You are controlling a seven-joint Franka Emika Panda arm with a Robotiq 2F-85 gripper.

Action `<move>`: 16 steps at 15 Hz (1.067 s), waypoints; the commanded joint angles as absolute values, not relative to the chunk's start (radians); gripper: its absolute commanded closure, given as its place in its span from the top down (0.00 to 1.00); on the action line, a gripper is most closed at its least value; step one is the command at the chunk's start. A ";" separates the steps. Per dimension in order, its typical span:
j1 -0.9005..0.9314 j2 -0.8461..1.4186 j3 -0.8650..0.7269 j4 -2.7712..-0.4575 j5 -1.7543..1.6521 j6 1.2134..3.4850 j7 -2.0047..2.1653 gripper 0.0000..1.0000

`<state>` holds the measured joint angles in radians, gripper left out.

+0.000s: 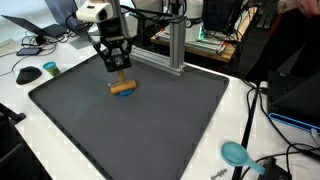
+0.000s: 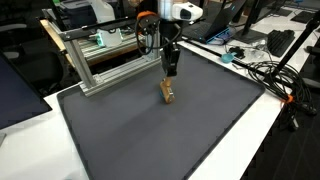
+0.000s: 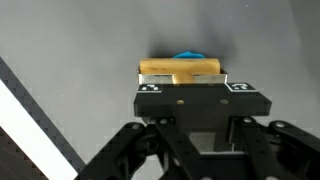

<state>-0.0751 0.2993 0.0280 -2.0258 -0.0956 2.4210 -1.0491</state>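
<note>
My gripper [image 1: 119, 72] hangs over the far part of a dark grey mat [image 1: 130, 130], pointing down. It is shut on a tan wooden roller [image 1: 123, 88], which rests low at the mat's surface. In an exterior view the roller [image 2: 167, 93] stands just under the gripper [image 2: 171, 72]. The wrist view has the roller [image 3: 180, 68] lying crosswise just past the gripper [image 3: 193, 86], with a small blue thing [image 3: 188, 55] peeking out behind it. Whether the roller touches the mat I cannot tell.
An aluminium frame [image 1: 170, 45] stands at the mat's far edge, close behind the arm, and shows again as the aluminium frame [image 2: 100, 55]. A teal scoop [image 1: 235, 153] and cables lie on the white table by the near corner. A mouse [image 1: 30, 73] sits off the mat.
</note>
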 commanded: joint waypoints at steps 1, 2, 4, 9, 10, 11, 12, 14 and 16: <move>-0.098 0.352 0.064 -2.015 -0.025 2.440 -1.112 0.22; -0.099 0.353 0.066 -2.015 -0.019 2.442 -1.123 0.22; -0.100 0.354 0.068 -2.013 -0.011 2.440 -1.137 0.22; -0.103 0.361 0.074 -2.006 0.004 2.435 -1.165 0.22; -0.103 0.363 0.076 -2.004 0.007 2.433 -1.169 0.22; -0.105 0.365 0.079 -2.001 0.016 2.429 -1.177 0.22; -0.104 0.366 0.079 -1.999 0.017 2.429 -1.180 0.22; -0.104 0.369 0.082 -1.995 0.025 2.425 -1.193 0.22; -0.103 0.371 0.082 -1.992 0.028 2.423 -1.199 0.22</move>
<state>-0.0904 0.3116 0.0477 -2.0070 -0.0317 2.4210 -1.1542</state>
